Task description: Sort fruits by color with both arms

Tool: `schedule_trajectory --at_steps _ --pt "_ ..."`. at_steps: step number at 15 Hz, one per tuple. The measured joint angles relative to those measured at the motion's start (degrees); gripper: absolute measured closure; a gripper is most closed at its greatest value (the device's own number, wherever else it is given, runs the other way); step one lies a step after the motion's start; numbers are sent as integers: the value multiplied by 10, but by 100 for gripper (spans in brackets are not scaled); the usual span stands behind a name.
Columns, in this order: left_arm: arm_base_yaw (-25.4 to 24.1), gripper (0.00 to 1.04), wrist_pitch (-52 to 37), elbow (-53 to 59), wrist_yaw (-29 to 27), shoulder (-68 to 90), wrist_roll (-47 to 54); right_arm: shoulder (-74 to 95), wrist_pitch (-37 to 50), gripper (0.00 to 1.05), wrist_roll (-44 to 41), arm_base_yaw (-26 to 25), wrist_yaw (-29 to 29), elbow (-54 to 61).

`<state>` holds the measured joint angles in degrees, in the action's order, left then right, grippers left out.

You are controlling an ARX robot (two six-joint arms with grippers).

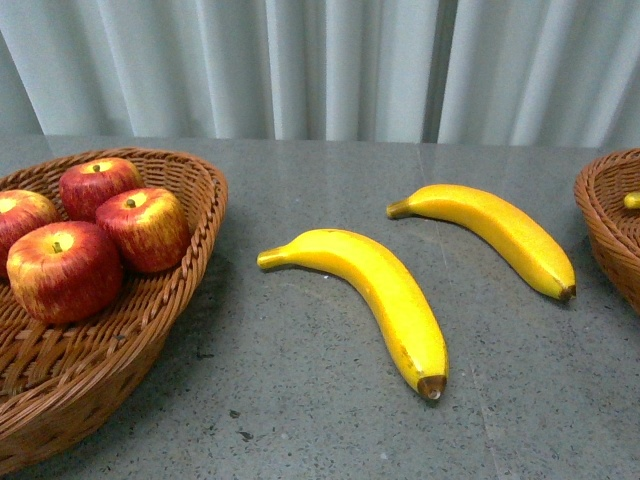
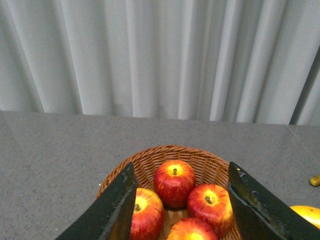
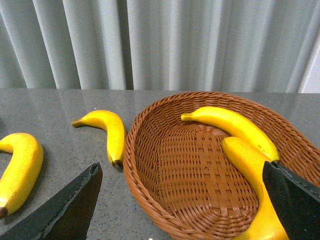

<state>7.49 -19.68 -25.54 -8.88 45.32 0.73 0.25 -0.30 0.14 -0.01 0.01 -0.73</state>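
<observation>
Plainly, the sorting is partly done. In the front view, four red apples (image 1: 145, 228) sit bunched together in the left basket (image 1: 212, 200), a brown wicker one at the left edge of the grey desk (image 1: 300, 410). Two bananas lie loose on the bare desk between the baskets. The near banana (image 1: 375, 280) lies with its brown tip toward the camera. The far banana (image 1: 495, 228) lies beyond it and to the right, apart from it and close to the right basket (image 1: 600, 210).

In the left wrist view, the left tool (image 2: 181, 172) hangs above the apples, its two black fingers (image 2: 117, 210) about half open and gripping nothing.

In the right wrist view, the right tool (image 3: 181, 167) is spread wide and empty above the right basket. Inside lie two basket bananas (image 3: 235, 125) against the far side wall, one touching the other. The two loose bananas show on the desk just outside the rim. A pale pleated curtain (image 1: 330, 60) closes off the scene behind the desk.
</observation>
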Motion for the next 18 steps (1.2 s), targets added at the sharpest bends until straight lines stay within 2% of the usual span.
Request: schedule_trajectory --at_steps 2,4,5,6,18 --pt "-13 79 -24 66 28 -45 -3 0 0 7 0 0 0 0" --pt "-28 103 -29 112 43 -75 -4 0 0 7 0 0 0 0" --pt "-60 103 -31 127 77 -94 -5 0 0 7 0 0 0 0" --pt "-78 103 -32 141 79 -107 -6 0 0 7 0 0 0 0" --pt "-74 103 36 241 89 -289 -6 0 0 7 0 0 0 0"
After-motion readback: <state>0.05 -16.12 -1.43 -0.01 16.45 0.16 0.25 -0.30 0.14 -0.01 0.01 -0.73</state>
